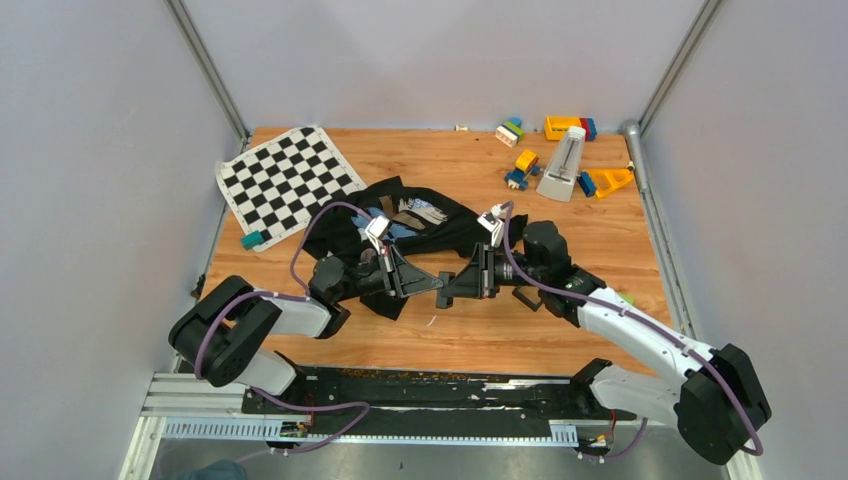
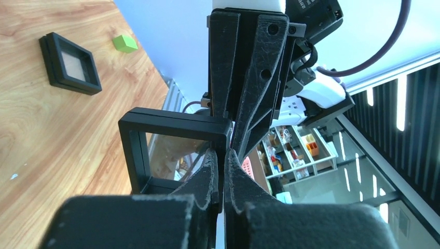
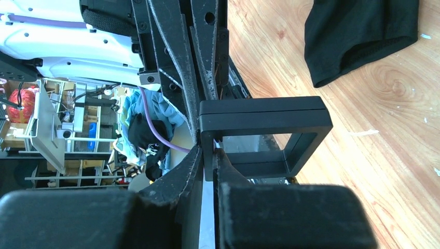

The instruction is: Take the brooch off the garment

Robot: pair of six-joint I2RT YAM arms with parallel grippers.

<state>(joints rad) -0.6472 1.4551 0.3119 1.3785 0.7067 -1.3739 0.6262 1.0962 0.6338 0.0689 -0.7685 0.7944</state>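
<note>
Wooden surface [image 1: 480,335] lay bare from your two arms out to its near edge, and that was the widest open room. Grey walls closed the left, right and far sides. The garment [image 1: 450,230] sprawled at mid-surface with its near hem under your left arm and its far-left edge near the chequered mat [image 1: 288,180]. Coloured toy blocks [image 1: 525,160] crowded the far right corner, well apart from the cloth.

Your left tool [image 1: 433,283] and right tool [image 1: 449,290] met tip to tip. Both were clenched on the same side of one square black tray [image 3: 264,120], gripping it from opposite ends. The rest of its frame jutted out sideways, and bare wood showed between it and the garment's hem.

A second square black tray [image 2: 70,63] lay flat on the wood, near a green block [image 2: 124,43] but apart from it. The brooch was too small for you to pick out in any view.
</note>
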